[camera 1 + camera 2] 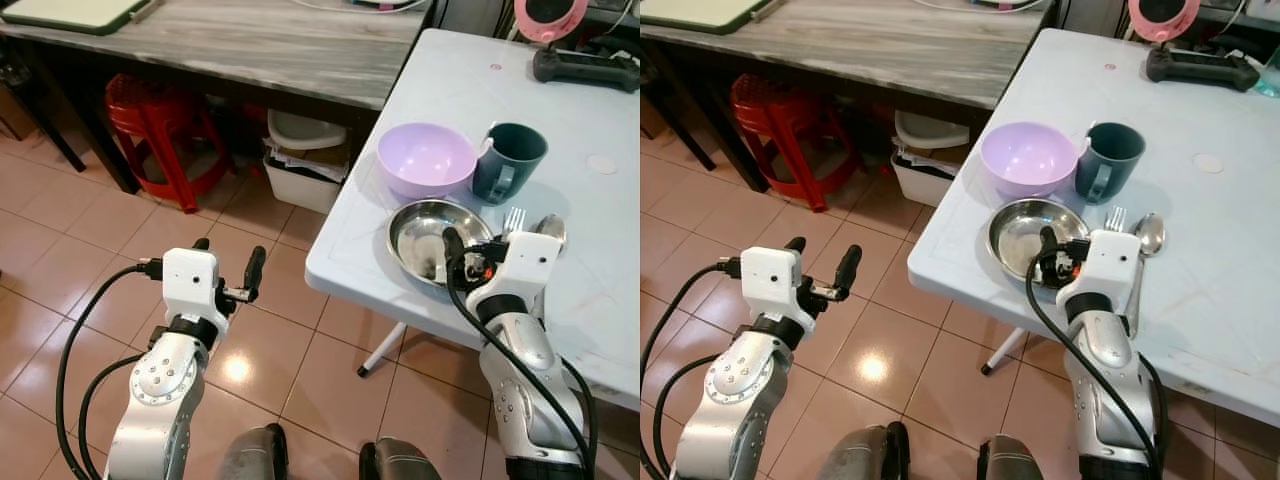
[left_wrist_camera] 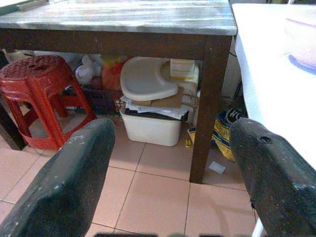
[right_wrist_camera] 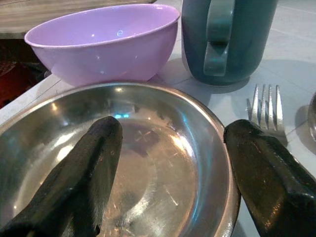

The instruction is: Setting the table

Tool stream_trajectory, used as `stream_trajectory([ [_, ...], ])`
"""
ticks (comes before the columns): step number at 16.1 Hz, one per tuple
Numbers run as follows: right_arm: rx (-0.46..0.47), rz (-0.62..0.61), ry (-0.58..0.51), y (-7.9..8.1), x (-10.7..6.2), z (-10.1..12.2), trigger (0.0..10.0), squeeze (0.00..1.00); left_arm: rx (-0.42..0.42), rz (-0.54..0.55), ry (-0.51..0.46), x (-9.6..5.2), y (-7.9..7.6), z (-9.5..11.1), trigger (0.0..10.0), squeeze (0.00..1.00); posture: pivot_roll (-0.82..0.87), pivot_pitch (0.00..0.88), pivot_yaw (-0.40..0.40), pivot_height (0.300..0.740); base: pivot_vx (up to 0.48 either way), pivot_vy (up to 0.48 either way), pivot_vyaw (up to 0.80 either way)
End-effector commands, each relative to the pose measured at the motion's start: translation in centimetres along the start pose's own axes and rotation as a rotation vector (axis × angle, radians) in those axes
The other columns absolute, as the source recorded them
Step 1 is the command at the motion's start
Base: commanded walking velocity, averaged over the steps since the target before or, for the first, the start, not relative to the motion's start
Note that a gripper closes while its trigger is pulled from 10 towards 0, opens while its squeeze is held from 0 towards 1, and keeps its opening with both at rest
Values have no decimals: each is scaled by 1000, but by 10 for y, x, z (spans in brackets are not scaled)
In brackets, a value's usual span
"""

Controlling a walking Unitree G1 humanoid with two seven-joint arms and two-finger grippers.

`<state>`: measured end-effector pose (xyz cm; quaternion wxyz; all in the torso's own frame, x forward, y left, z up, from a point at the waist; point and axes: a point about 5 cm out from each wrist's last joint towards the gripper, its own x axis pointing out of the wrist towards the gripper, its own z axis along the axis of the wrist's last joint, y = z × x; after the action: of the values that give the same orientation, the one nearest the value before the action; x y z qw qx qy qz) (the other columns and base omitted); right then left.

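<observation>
Right wrist view – right claw spread | straddling steel plate rim

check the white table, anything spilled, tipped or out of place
Nothing stands out. The lilac bowl, teal mug and steel plate sit upright and empty near the white table edge, fork and spoon beside the plate. The right gripper hovers open over the plate.

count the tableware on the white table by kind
bowl: 1
mug: 1
metal plate: 1
fork: 1
spoon: 1
total: 5
</observation>
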<state>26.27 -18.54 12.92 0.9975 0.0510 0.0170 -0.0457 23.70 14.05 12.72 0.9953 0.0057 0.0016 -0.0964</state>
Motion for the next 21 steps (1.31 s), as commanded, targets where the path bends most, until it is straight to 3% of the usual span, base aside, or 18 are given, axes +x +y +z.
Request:
stream_trajectory([
  [1, 14, -6, 30, -2, -1, -4, 10000, 0, 4, -8, -12, -1, -1, 4, 10000, 0, 34, 164, 44, 740, 0, 0, 0],
  [8, -11, -28, -28, -7, -10, 12, 10000, 0, 3, -11, -11, -1, -1, 4, 10000, 0, 27, 163, 39, 740, 0, 0, 0],
  [12, 22, -34, 20, -7, -20, 5, 10000, 0, 3, -21, -11, 0, -2, 4, 10000, 0, 20, 162, 38, 740, 0, 0, 0],
  [17, 99, -54, 91, -12, -9, -6, 10000, 0, 7, -29, -10, 0, -2, 4, 10000, 0, 30, 157, 37, 740, 0, 0, 0],
  [18, 102, -43, 106, -10, -9, -7, 6627, 0, 9, -30, -10, 0, -2, 4, 10000, 0, 31, 155, 35, 740, 0, 0, 0],
  [19, 110, -38, 118, -9, -10, -9, 157, 0, 10, -30, -10, 0, -2, 4, 10000, 0, 32, 156, 35, 740, 0, 0, 0],
  [21, 145, -42, 152, -7, -11, -13, 0, 0, 12, -32, -8, -1, -2, 4, 10000, 0, 34, 158, 35, 740, 0, 0, 0],
])
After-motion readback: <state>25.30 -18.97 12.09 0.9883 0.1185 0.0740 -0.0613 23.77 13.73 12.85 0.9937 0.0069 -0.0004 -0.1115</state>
